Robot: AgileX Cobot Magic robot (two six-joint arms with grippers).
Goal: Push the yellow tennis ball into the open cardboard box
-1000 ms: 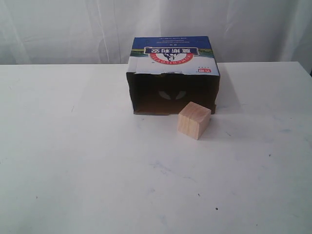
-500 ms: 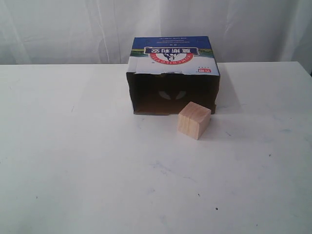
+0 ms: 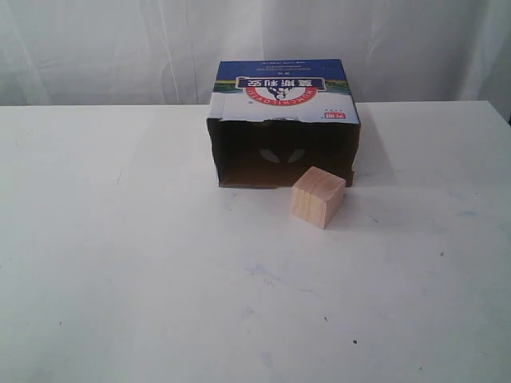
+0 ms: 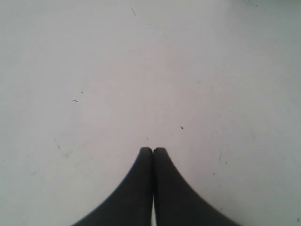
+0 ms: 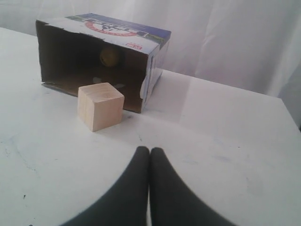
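Note:
The open cardboard box (image 3: pixel 285 92) lies on its side at the back of the white table, its dark mouth facing me; the right wrist view shows the box (image 5: pixel 155 52) too. Deep in its shadow sits the yellow tennis ball (image 5: pixel 109 57), which the exterior view does not show. My right gripper (image 5: pixel 149 149) is shut and empty over bare table, well short of the box. My left gripper (image 4: pixel 153 149) is shut and empty over bare table. Neither gripper appears in the exterior view.
A pale wooden cube (image 3: pixel 318 196) stands just in front of the box's right front corner, also visible as the cube (image 5: pixel 100 105) in the right wrist view. White curtains hang behind the table (image 3: pixel 120 263).

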